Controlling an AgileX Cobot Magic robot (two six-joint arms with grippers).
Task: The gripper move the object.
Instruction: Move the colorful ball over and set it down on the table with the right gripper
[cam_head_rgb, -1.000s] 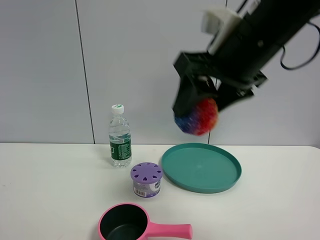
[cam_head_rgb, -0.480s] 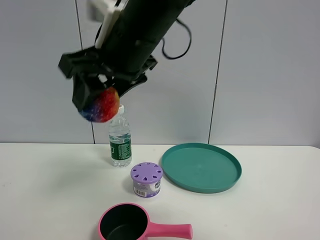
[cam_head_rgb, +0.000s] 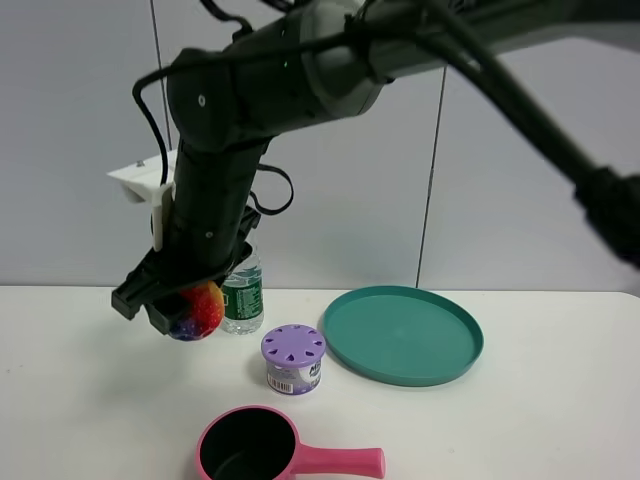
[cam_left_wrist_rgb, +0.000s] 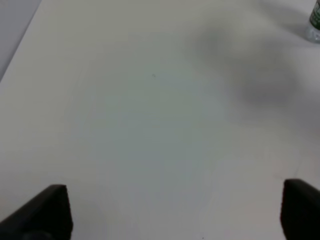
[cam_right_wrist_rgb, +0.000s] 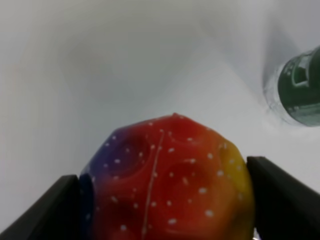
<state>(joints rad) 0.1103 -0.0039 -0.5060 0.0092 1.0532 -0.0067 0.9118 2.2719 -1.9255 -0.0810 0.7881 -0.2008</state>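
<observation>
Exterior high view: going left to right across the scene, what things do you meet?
The rainbow ball, water bottle, purple-lidded can, teal plate. The pink saucepan spans several of these, so it is left out.

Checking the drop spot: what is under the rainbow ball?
Below the rainbow ball the right wrist view shows white table, with the water bottle standing off to the side. The patch directly beneath is covered by the ball itself.
</observation>
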